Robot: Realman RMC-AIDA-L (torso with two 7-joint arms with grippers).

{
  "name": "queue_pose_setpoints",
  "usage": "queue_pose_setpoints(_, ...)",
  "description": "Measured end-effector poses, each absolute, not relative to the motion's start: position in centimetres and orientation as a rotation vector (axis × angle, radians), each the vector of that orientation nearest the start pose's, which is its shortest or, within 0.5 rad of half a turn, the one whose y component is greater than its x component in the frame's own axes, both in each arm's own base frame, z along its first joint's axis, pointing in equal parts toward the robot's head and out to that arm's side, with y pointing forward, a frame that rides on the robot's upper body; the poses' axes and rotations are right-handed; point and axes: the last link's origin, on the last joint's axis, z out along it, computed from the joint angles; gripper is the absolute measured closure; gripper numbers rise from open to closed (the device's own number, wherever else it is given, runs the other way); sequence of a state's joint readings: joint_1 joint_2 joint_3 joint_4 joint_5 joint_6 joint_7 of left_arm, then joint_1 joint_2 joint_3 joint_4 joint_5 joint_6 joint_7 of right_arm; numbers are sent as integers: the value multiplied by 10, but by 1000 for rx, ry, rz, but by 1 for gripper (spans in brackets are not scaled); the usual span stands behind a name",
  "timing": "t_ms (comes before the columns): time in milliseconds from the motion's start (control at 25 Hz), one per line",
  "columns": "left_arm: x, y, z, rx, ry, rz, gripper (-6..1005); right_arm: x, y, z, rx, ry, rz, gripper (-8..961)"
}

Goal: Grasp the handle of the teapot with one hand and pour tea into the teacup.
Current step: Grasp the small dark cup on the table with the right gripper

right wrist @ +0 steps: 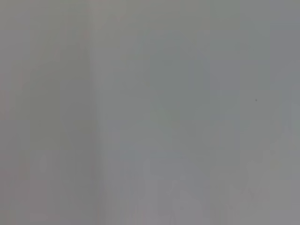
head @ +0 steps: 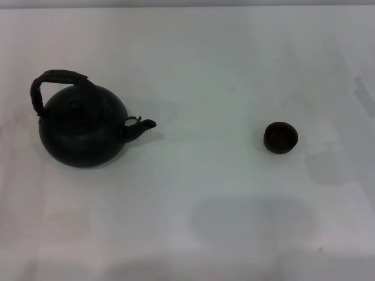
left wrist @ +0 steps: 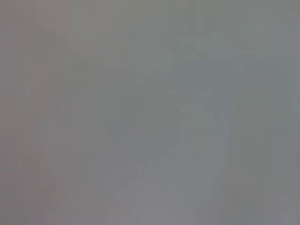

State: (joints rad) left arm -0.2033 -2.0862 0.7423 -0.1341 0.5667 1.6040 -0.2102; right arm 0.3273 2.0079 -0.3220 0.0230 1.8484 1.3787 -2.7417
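The black teapot (head: 82, 132) stands upright on the white table at the left in the head view, its short spout (head: 140, 126) pointing right. Its arched dark-brown handle (head: 55, 79) loops over the lid. The small dark teacup (head: 280, 137) stands upright at the right, well apart from the teapot. Neither gripper shows in any view. Both wrist views show only plain grey surface.
The white table (head: 193, 70) spreads around both objects. Soft shadows lie on it near the front middle and along the right side.
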Motion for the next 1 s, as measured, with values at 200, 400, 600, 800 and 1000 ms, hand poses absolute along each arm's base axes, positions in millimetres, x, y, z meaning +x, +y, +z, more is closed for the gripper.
queue_pose_setpoints(200,-388,203,20,-1304,-565,-693,170,375,274,21,-1655,583,749,93)
queue_pose_setpoints(400,-387,204,21,-1304,-561,-697,170,375,274,21,-1656,584,750,92)
queue_pose_setpoints(600,-387,204,21,-1304,-560,-698,170,374,273,20,-1666,587,752,92)
queue_pose_setpoints(800,-387,204,21,-1304,-560,-698,170,374,273,18,-1675,587,752,91)
queue_pose_setpoints(1000,-388,202,21,-1302,-564,-699,170,373,273,17,-1702,577,747,91)
